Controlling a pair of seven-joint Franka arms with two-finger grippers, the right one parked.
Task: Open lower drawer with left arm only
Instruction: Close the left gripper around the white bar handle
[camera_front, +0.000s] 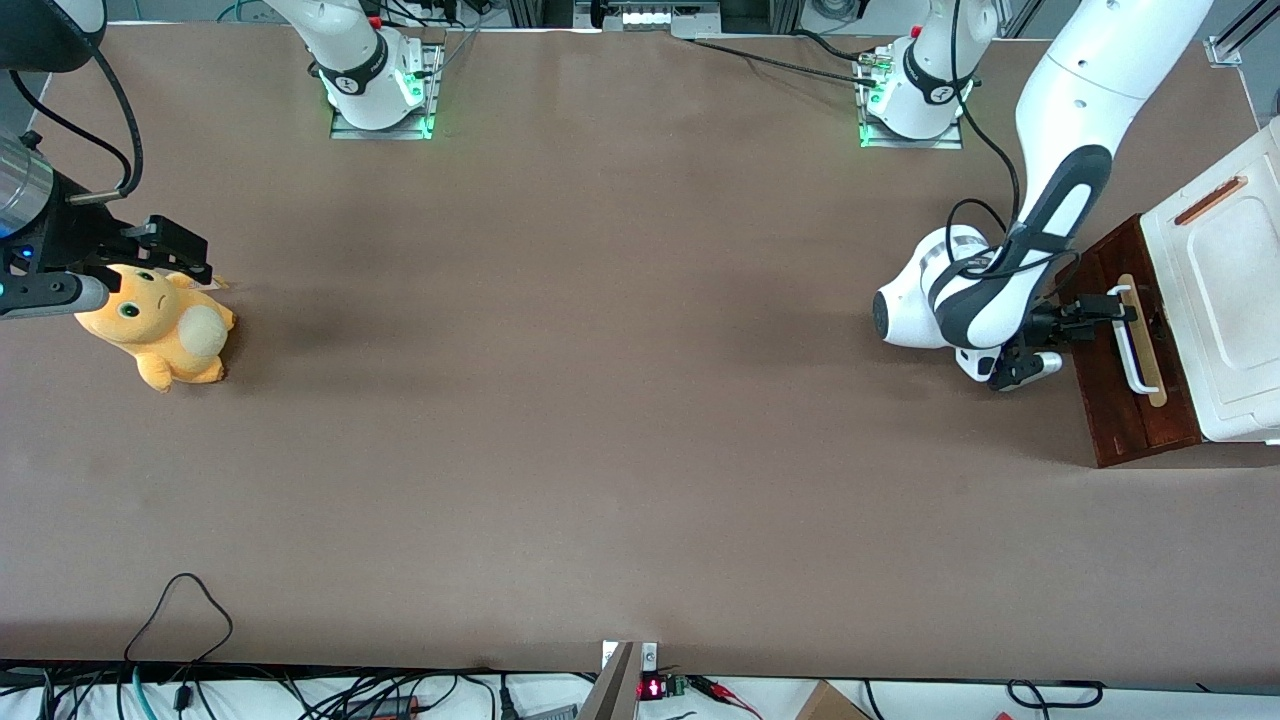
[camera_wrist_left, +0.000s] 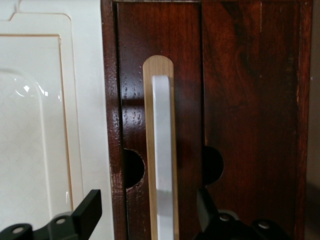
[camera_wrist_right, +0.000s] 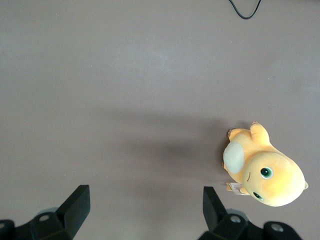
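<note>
While gripper (camera_wrist_left: 150, 217) straddles—lower drawer's (camera_wrist_left: 240, 100) handle (camera_wrist_left: 164, 150).

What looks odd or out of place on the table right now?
Only the orange plush toy lying on its side at the parked arm's end, unrelated to the task. The gripper is open, straddling the white handle of the lower drawer, which looks intact.

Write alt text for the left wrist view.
The open black two-finger gripper straddles the white loop handle on its pale wooden strip, fronting the dark reddish-brown wooden lower drawer. A white moulded panel lies alongside.
</note>
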